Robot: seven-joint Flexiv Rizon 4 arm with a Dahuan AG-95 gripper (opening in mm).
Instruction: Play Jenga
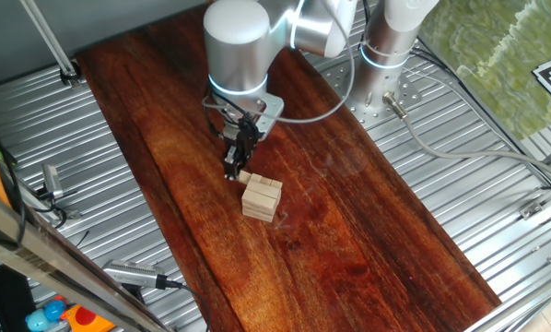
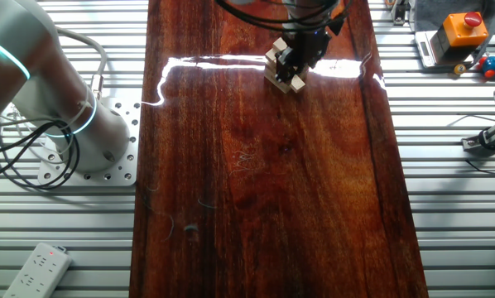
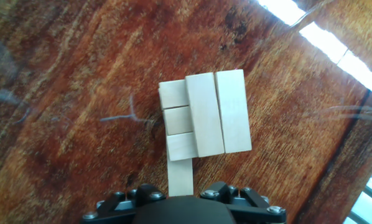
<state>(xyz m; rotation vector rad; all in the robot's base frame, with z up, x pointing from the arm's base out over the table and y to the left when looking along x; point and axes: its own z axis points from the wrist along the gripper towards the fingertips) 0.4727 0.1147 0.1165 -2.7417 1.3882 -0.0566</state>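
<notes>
While the gripper (image 1: 234, 171) sits beside the Jenga stack (image 3: 204, 113), top layer counts two blocks, three ends below, one block (image 3: 180, 176) sticking out; finger gap can't tell.

Dark wooden tabletop (image 1: 368, 221) (glossy) bears a Jenga stack (image 1: 262, 197)
</notes>
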